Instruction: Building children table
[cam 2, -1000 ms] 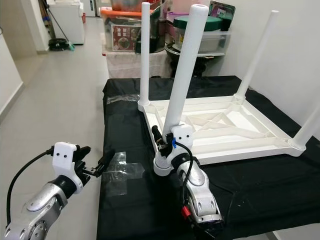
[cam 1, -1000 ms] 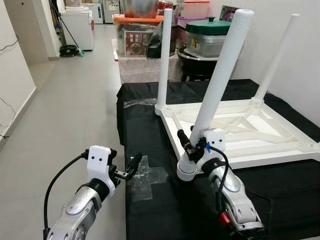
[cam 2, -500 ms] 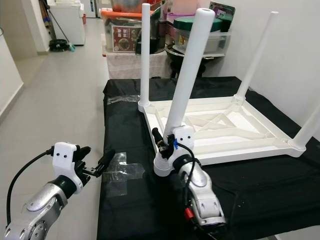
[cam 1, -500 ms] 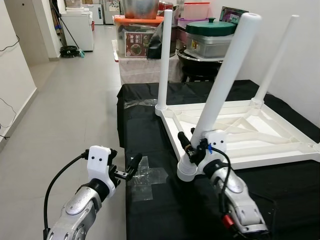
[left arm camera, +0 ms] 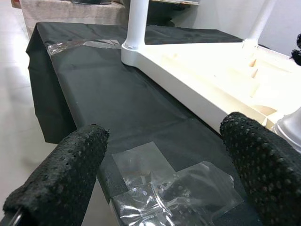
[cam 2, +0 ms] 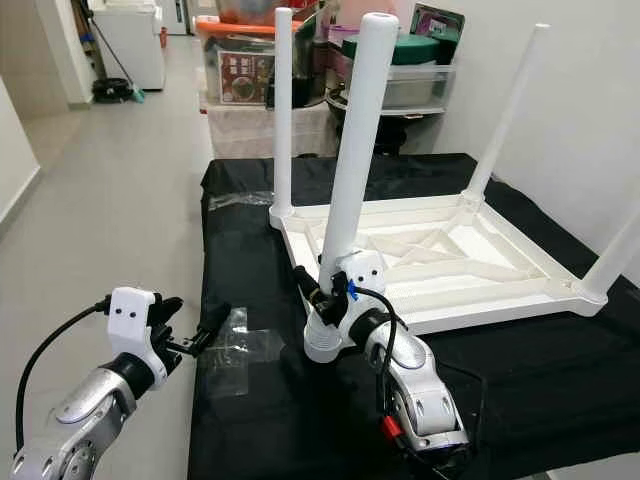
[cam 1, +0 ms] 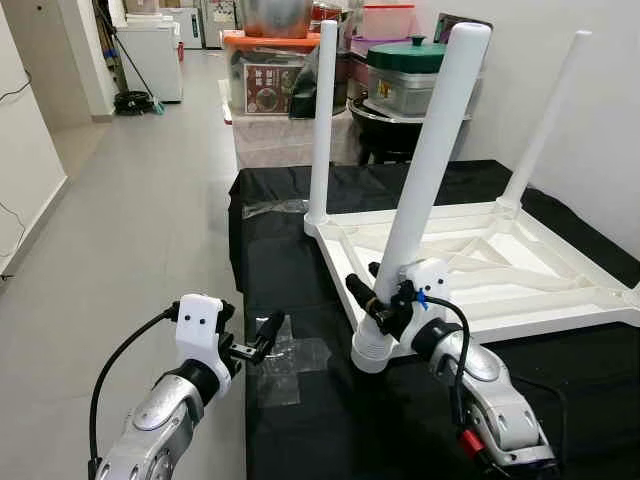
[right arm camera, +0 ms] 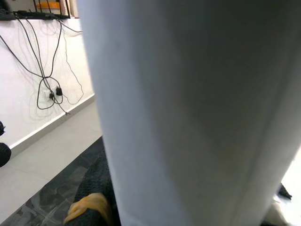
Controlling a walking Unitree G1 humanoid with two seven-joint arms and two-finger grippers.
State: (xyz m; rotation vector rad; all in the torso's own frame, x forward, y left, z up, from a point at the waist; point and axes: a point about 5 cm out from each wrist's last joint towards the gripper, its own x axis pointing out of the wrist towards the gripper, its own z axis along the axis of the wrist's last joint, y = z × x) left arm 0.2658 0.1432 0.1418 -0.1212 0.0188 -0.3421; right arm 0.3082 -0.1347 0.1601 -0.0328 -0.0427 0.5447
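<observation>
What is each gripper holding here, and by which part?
The right gripper grips the loose white table leg near its lower end, just above the flared base. The left gripper is open and holds nothing.

Four views: a stereo head pair looking forward and down, and a close camera on each wrist.

The two head views look from above the near end over the black-covered table [cam 1: 300,250], the upturned white tabletop [cam 1: 480,260] and the corridor floor on the left; they share almost everything, the right eye sitting slightly rightward. The left wrist view looks low across the cloth from the near left edge, past its own fingertips [left arm camera: 61,174], sharing the clear tape patch [left arm camera: 160,174] and the far-left leg [left arm camera: 136,23] with the head views. The right wrist view sits right against the held white leg [right arm camera: 188,113].
</observation>
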